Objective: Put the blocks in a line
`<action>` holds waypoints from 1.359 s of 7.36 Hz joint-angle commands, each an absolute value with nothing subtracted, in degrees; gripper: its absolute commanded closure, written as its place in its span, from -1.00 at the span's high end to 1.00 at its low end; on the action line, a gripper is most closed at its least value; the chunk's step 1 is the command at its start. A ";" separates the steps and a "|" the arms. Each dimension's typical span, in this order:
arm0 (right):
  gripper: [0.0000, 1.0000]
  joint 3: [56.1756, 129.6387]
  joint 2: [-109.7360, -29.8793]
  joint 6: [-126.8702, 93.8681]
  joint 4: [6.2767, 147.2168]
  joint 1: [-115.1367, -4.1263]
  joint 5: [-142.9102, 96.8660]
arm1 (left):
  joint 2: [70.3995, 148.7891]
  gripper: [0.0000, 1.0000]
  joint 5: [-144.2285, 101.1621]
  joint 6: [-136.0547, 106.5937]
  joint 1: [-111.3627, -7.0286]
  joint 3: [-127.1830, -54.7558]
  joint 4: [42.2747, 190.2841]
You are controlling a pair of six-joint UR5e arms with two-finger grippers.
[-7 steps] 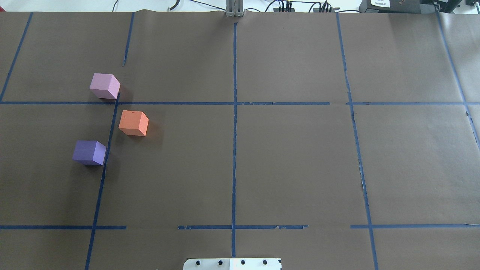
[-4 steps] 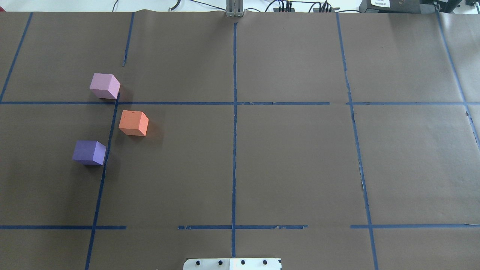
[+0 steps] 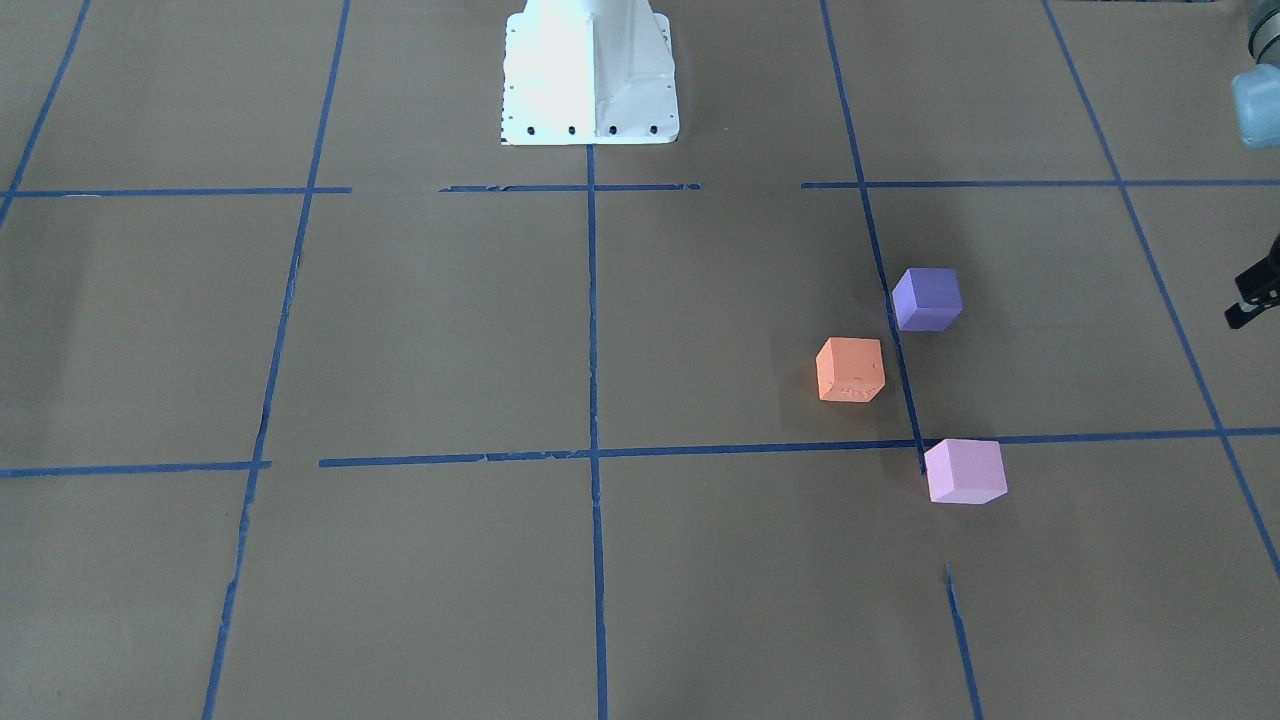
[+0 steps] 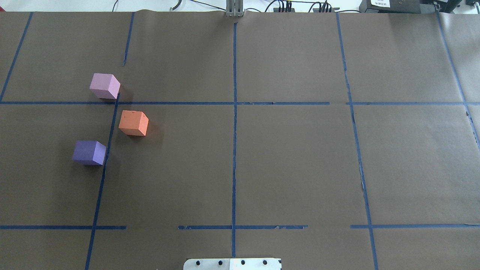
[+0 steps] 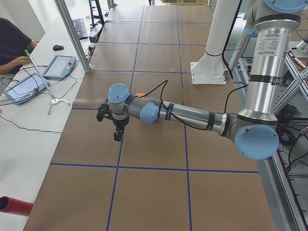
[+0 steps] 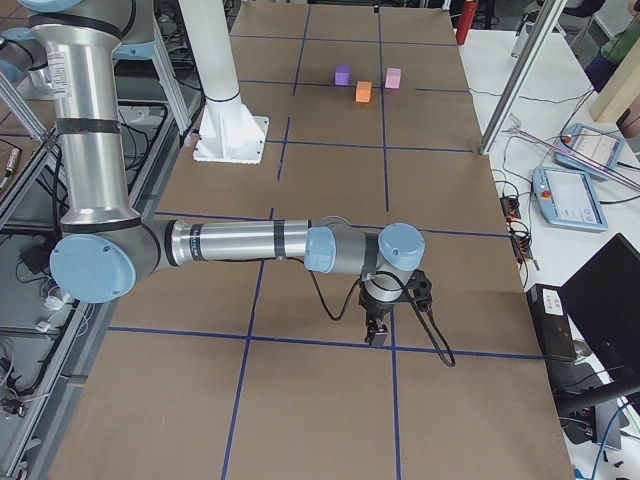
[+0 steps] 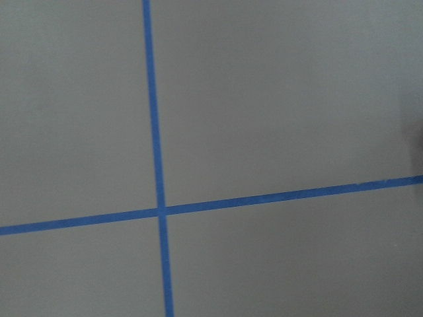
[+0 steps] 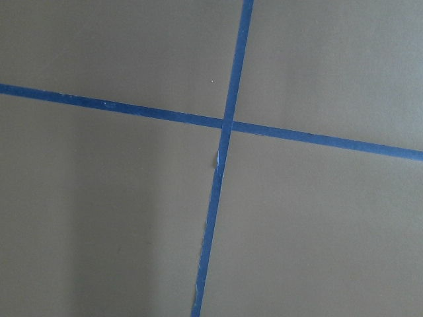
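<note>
1. The blocks lie on the table [image 4: 292, 161]. In the overhead view they sit at approx. 9–10 o'clock from its centre. The orange block [image 4: 133, 123] has the pink block [image 4: 105, 86] at approx. 11 o'clock and the purple block [image 4: 89, 152] at approx. 8 o'clock. All three are apart, none touching.
2. No line is formed yet. The orange block is set off toward 3 o'clock from the pink–purple axis, across a tape line [image 4: 100, 187] from the purple block. By this layout the task is judged not begun. A short shift of the orange block toward 9 o'clock would likely suffice.
3. Both arms are held low over the table ends, well apart from the blocks, w/ the left gripper [image 5: 117, 136] and right gripper [image 6: 378, 335] pointed down. The left arm is moving and the right is still; this leaves the overhead view unobstructed. No block is carried by either.
4. Jaws: released or clenched can't be told for either gripper. They are seen whole only from the side cams. The wrist views show only paper & tape crossings, no fingertips.
5. Front view: a dark piece is cut off at the 3 o'clock edge, probably part of the left gripper. Too little is shown to judge it.
6. Left side view: the blocks are mostly hidden behind the left arm [image 5: 192, 114], and only an orange sliver is made out. Right side view: all three are seen small at the far end.
</note>
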State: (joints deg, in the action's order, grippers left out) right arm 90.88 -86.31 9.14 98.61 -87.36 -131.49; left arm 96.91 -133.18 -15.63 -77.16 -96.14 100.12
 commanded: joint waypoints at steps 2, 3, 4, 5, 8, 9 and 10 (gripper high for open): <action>1.00 90.88 -86.31 9.14 98.61 -87.36 -131.48 | 104.48 1.00 -132.98 -23.52 -68.41 -95.89 100.19; 1.00 90.88 -86.31 9.14 98.61 -87.36 -131.48 | 107.20 1.00 -132.98 -26.51 -65.07 -95.54 100.28; 1.00 90.88 -86.31 9.14 98.61 -87.36 -131.48 | 108.62 1.00 -133.07 -29.50 -61.65 -95.54 101.85; 1.00 90.88 -86.31 9.14 98.61 -87.36 -131.48 | 110.63 0.99 -132.89 -33.97 -57.52 -94.75 103.43; 1.00 90.88 -86.22 9.14 98.61 -87.36 -131.48 | 115.31 0.99 -127.28 -41.29 -49.86 -90.28 106.52; 1.00 90.88 -86.31 9.14 98.61 -87.36 -131.48 | 115.23 0.99 -127.18 -44.09 -49.31 -90.09 106.52; 1.00 90.88 -86.31 9.14 98.61 -87.36 -131.48 | 115.22 0.99 -127.18 -47.25 -49.13 -89.91 106.52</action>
State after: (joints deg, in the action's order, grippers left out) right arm 90.88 -86.29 9.14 98.61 -87.36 -131.48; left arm 115.13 -127.56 -43.50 -49.91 -90.36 106.33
